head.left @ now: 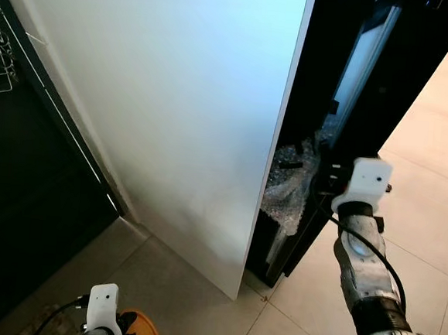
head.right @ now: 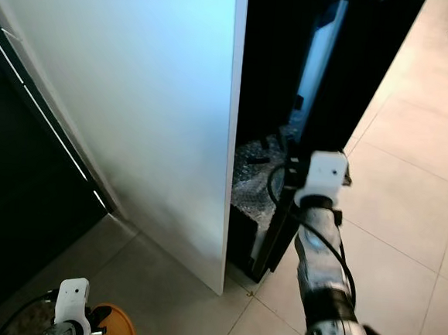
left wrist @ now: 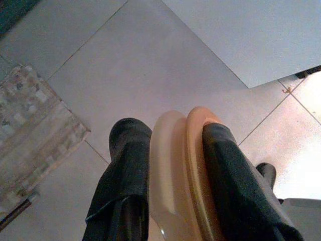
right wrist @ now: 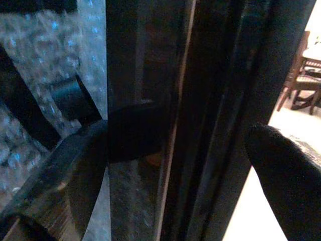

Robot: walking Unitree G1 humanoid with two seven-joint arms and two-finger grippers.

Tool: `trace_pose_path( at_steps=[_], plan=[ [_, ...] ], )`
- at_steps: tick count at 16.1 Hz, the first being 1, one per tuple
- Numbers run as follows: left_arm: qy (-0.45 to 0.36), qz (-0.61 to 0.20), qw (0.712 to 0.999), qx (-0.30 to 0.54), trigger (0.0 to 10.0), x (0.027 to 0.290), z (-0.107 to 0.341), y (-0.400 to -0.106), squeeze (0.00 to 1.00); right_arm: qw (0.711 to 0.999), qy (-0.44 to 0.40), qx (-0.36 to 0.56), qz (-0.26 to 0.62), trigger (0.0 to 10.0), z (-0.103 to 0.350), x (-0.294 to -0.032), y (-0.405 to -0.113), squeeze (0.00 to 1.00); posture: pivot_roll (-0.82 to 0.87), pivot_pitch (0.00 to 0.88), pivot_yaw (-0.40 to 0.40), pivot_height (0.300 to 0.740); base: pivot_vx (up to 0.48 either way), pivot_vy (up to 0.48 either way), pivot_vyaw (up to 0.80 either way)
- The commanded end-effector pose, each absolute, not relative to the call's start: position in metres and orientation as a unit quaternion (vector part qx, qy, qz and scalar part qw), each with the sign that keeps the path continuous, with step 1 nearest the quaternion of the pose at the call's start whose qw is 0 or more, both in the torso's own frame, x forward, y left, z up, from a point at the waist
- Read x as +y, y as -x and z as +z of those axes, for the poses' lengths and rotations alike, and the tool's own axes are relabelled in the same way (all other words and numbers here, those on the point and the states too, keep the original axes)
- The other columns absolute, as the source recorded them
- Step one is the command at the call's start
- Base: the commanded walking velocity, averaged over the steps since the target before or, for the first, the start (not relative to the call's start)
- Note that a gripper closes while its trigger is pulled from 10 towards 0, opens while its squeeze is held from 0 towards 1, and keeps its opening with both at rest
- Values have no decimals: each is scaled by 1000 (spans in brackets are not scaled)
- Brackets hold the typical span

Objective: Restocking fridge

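The fridge stands ahead beside a white partition; a dark door or panel (head.left: pixel 340 169) stands edge-on beside the compartment, where crinkled clear plastic wrap (head.left: pixel 289 180) lies low inside.

Right hand (right wrist: pixel 175 150): raised to that dark panel, its two fingers spread wide, one on each side of the panel's edge. The fingers straddle it; contact cannot be confirmed. The right arm reaches forward and slightly up from the lower right of the head views.

Left hand (left wrist: pixel 173 165): held low over the tiled floor (left wrist: pixel 125 60), fingers closed on an orange, rounded item (left wrist: pixel 188 170), seen as a pale orange disc-like shape in the head views. A woven mat (left wrist: pixel 35 130) lies nearby on the floor.

Assessment: the orange item appears light, rigid and smooth, so possibly slippery; the grip across its body looks adequate. The panel is stiff and hinged, best taken along its free edge and moved slowly.
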State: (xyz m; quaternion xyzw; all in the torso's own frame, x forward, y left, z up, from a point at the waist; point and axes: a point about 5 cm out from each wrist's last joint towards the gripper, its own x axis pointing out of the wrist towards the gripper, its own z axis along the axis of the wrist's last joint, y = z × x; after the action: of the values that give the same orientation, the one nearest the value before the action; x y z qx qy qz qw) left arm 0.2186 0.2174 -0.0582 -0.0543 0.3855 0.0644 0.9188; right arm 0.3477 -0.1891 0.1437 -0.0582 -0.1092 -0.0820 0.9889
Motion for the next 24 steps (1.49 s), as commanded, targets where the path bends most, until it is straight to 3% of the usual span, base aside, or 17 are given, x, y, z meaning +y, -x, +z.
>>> trace_pose_path(
  at_steps=[1,11,14,15,19,22,24],
  plan=[
    [54,64,913,399,10000,219,-63,-210,0,985,62,-100,-126,10000,136,-210,-337,0,6,150,36,740,0,0,0],
    [56,57,912,402,10000,214,-65,-209,0,979,70,-33,-188,10000,100,-249,-294,0,-6,149,26,740,0,0,0],
    [57,56,911,404,10000,214,-66,-207,0,966,70,2,-249,10000,86,-281,-276,0,-5,150,22,740,0,0,0],
    [57,56,911,405,10000,214,-66,-207,0,952,79,20,-293,10000,81,-306,-262,0,-7,150,22,740,0,0,0],
    [58,54,910,407,10000,212,-67,-206,0,929,96,54,-353,10000,71,-342,-236,0,-10,151,20,740,0,0,0],
    [56,52,910,408,10000,212,-68,-205,0,912,77,96,-391,10000,52,-356,-215,0,-12,151,20,740,0,0,0],
    [57,51,910,408,10000,211,-68,-205,0,917,55,131,-374,10000,34,-348,-212,0,-13,150,20,740,0,0,0]
  ],
)
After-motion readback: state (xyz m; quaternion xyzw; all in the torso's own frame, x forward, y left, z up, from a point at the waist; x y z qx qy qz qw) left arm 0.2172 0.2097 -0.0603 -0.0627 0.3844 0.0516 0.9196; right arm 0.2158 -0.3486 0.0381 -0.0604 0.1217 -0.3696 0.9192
